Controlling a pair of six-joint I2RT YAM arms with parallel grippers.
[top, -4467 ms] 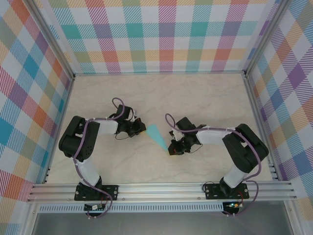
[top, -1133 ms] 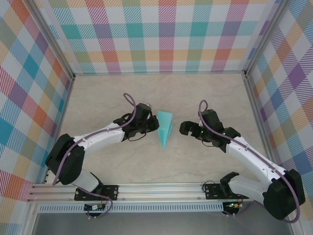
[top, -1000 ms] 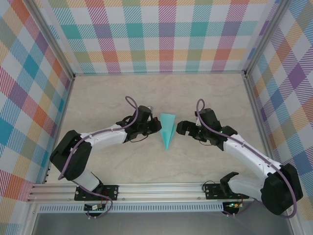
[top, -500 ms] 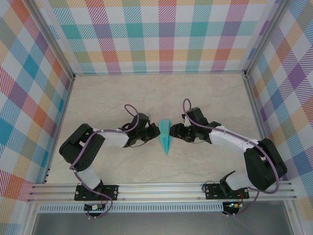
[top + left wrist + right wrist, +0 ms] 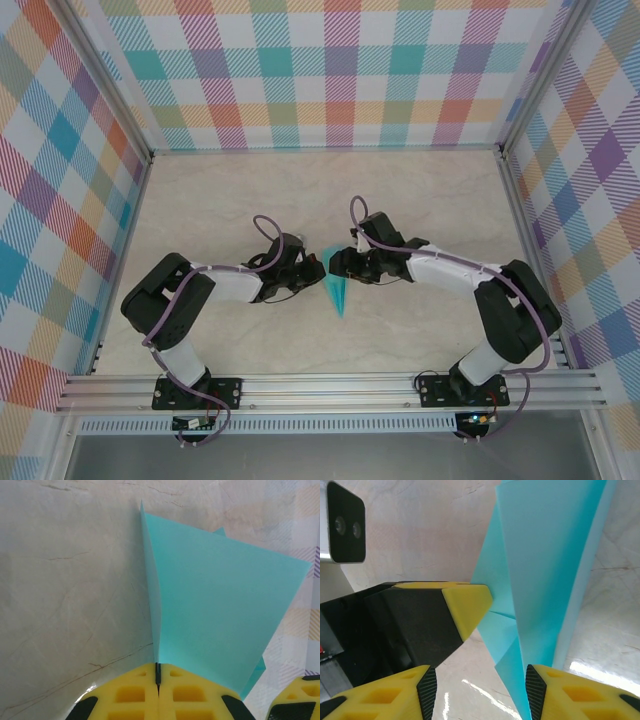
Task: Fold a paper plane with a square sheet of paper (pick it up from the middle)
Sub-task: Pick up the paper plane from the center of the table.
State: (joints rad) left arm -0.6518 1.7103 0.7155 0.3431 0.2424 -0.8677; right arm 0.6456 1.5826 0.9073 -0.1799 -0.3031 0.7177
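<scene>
Pinching slim turquoise folded-paper plane (image 5: 335,288) (image 5: 220,610) (image 5: 545,555) along its crease with left gripper (image 5: 318,270) (image 5: 157,672), yellow pads (image 5: 135,695) pressed together. Holding it edge-up near the middle of pale marbled table (image 5: 420,200), pointed tip toward the near edge. Straddling the paper with right gripper (image 5: 340,265) (image 5: 480,675), half spread, not clamping.

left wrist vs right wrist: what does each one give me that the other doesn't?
Left wrist: the left gripper shut on the paper plane's edge, one flap seen edge-on, and another yellow fingertip in the bottom-right corner.
Right wrist: the right gripper with jaws apart around the plane's lower layers, the left gripper's yellow pad against the paper, and a camera module above it.
Both: the turquoise plane over the marbled table.
</scene>
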